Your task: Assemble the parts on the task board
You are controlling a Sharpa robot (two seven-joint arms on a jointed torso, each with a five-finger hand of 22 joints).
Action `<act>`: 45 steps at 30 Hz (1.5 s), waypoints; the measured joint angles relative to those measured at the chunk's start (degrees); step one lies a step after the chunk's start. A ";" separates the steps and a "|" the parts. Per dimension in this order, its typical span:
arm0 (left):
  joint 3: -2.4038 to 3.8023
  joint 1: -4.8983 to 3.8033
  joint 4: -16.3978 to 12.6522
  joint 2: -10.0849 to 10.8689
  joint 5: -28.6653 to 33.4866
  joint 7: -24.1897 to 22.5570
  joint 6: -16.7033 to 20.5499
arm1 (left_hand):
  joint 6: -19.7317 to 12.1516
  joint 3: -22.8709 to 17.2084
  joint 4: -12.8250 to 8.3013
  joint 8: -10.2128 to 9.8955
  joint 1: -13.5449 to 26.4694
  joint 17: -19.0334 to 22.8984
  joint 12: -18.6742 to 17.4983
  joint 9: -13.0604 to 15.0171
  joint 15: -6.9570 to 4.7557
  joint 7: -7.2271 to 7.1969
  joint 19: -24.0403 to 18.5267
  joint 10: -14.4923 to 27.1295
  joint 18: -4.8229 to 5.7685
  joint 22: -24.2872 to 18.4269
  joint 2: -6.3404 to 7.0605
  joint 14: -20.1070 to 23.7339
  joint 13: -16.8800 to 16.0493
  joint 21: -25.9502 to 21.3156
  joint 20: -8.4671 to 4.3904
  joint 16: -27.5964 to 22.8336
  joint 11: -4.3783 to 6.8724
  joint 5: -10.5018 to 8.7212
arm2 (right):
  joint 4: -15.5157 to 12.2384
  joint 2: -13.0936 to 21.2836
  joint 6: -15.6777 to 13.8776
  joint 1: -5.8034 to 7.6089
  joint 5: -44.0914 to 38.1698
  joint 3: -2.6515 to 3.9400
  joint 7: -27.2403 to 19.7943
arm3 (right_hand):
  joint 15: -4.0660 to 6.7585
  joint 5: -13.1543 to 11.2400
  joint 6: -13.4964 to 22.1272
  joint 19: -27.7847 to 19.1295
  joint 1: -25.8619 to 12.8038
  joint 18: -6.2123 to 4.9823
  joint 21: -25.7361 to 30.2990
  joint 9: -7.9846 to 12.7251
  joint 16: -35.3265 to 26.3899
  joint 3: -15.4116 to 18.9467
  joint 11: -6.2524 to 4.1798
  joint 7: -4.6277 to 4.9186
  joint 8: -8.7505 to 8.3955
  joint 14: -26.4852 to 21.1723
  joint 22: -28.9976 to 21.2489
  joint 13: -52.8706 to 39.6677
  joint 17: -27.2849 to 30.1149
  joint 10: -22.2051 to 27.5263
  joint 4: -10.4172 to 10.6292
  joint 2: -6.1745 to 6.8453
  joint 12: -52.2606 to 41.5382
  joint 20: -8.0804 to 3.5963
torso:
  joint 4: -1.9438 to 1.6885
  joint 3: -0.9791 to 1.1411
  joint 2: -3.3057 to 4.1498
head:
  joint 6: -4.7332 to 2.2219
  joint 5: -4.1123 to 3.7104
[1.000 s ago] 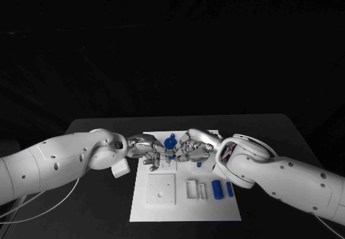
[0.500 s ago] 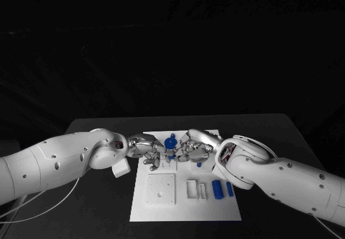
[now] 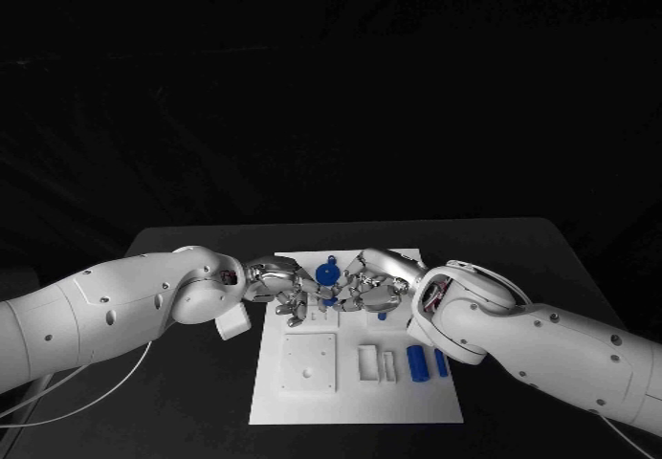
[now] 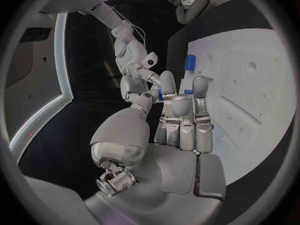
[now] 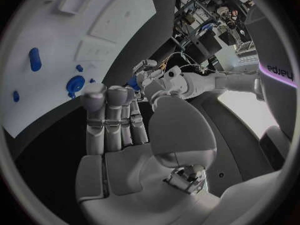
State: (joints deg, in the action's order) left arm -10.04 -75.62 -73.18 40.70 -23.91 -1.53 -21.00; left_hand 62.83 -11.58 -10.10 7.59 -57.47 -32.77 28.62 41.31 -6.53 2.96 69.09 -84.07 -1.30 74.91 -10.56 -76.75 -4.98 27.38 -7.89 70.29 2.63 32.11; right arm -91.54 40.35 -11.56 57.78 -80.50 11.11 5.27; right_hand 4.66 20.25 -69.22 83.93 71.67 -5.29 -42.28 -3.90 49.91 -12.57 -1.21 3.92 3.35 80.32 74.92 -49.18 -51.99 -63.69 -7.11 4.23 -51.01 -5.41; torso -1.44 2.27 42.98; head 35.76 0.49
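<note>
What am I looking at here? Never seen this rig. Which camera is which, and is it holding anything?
It is a robot with two white arms ending in silver hands, working at a black table. One picture looks down from the robot's head; the two round ones come from cameras at each wrist. The left hand and right hand meet over a white task board. Between them sits a round blue part; whether either hand's fingers actually grip it is unclear. Nearer the robot, two blue cylinders lie on the board beside white blocks.
</note>
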 measured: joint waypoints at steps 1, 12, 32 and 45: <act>0.00 0.00 0.00 0.00 -0.04 0.07 0.07 | 0.00 -0.05 0.05 0.00 -0.01 0.00 0.00 0.00 0.00 0.00 0.00 0.00 0.00 0.00 0.01 0.00 0.00 0.00 0.00 0.00 0.00 0.05 | 0.02 -0.04 -0.03 -0.03 0.00 0.00 0.05 | 0.00 0.00 0.00 0.00 -0.01 0.00 0.00 0.00 0.00 0.10 0.00 0.00 0.00 0.00 0.00 0.00 0.00 0.00 0.10 -0.01 0.00 0.00 | 0.00 0.00 0.00 | 0.00 0.00; 0.04 -0.06 -0.09 -0.06 -0.50 0.56 0.53 | 0.11 -0.16 -0.02 0.00 -0.29 0.00 0.00 -0.01 0.01 0.11 0.00 -0.09 0.00 0.00 0.15 0.00 0.00 0.00 0.00 0.00 -0.09 0.27 | 0.22 -0.20 -0.81 -0.20 0.00 -0.09 0.33 | 0.00 0.00 0.30 0.00 -0.19 0.00 0.57 -0.02 -0.02 0.32 0.01 -0.13 0.00 0.00 -0.01 0.00 0.01 -0.01 0.32 -0.19 0.00 0.00 | 0.00 -0.02 -0.01 | -0.01 -0.01; 0.13 -0.13 -0.90 -0.42 -3.47 3.32 4.94 | 0.61 -0.40 0.14 -0.78 -0.75 -0.96 0.26 -0.31 -0.62 0.60 0.00 0.17 0.00 0.03 0.60 -0.87 0.01 0.63 0.00 0.00 0.17 2.95 | -0.03 0.63 -1.44 -0.30 0.63 -0.20 -0.14 | -0.67 2.61 5.82 0.00 -0.11 0.00 5.91 0.10 -0.91 6.01 0.81 1.71 0.02 -0.68 -0.01 1.06 0.87 0.83 3.79 1.43 0.77 0.00 | 0.00 0.08 0.02 | 0.15 0.08; 0.12 -0.13 -0.13 -0.98 -5.77 11.13 9.98 | 1.01 -0.77 0.51 -0.99 -0.18 -1.66 0.98 -0.31 -0.65 1.00 0.43 -0.04 0.00 0.02 1.17 -1.10 0.01 0.63 -0.42 0.23 0.37 4.44 | 0.44 4.17 -3.90 -0.30 2.57 1.69 -1.31 | -0.67 4.83 6.11 0.00 0.13 0.01 6.22 0.10 -0.91 6.63 0.82 1.60 0.02 -0.68 -0.01 1.53 1.10 0.83 4.42 1.67 0.77 0.00 | -0.01 0.09 0.00 | 0.34 0.33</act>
State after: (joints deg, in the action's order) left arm -9.92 -75.75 -73.31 39.72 -29.68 9.60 -11.01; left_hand 63.84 -12.35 -9.60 6.60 -57.65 -34.42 29.60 41.00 -7.18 3.96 69.52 -84.11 -1.31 74.93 -9.39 -77.86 -4.97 28.01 -8.31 70.52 3.00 36.55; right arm -91.11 44.51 -15.47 57.48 -77.93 12.80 3.96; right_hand 3.99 25.08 -63.10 83.93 71.80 -5.28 -36.06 -3.79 49.00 -5.94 -0.40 5.52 3.37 79.63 74.91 -47.65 -50.89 -62.86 -2.69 5.90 -50.24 -5.41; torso -1.45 2.36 42.98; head 36.10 0.82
